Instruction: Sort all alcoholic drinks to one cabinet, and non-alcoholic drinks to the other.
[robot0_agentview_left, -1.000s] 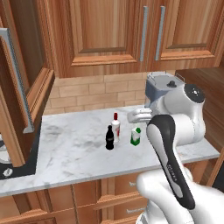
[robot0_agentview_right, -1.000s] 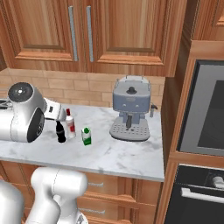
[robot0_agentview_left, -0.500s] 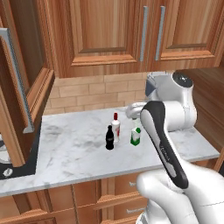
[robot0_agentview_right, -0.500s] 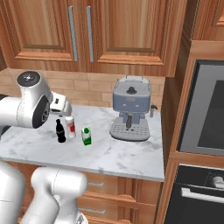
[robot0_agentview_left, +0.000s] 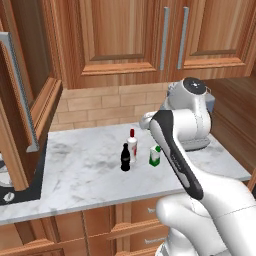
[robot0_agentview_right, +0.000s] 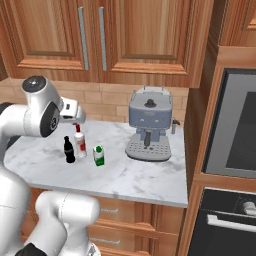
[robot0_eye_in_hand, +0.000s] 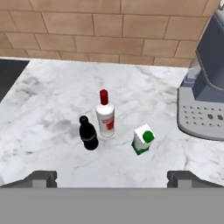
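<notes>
A simulated kitchen showed a white marble tabletop (robot0_agentview_left: 90, 175) under reddish-brown wall cabinets (robot0_agentview_left: 130, 40). Near the middle of the hand view three drinks stood upright and close together: a slim white bottle with a red cap (robot0_eye_in_hand: 105, 114), a small black cola bottle (robot0_eye_in_hand: 89, 133) just beside it at lower left, and a green-and-white carton (robot0_eye_in_hand: 143, 140) a little apart at lower right. A grey coffee machine (robot0_eye_in_hand: 205, 87) sat at the right edge of that view. At the far left of the left base view one cabinet door (robot0_agentview_left: 22, 100) hung open. No squat clear bottle could be seen on the tabletop.

The end effector (robot0_eye_in_hand: 112, 177) hung above the drinks with its two dark fingertips (robot0_eye_in_hand: 41, 178) spread wide at the bottom corners of the hand view, released and grasping nothing.

The step in hand was probably picking one drink. To do it well, the arm would best come straight down over a single bottle, centre the body between the fingertips, and avoid brushing its near neighbour; the carton, standing freer, looked the easier first grasp
</notes>
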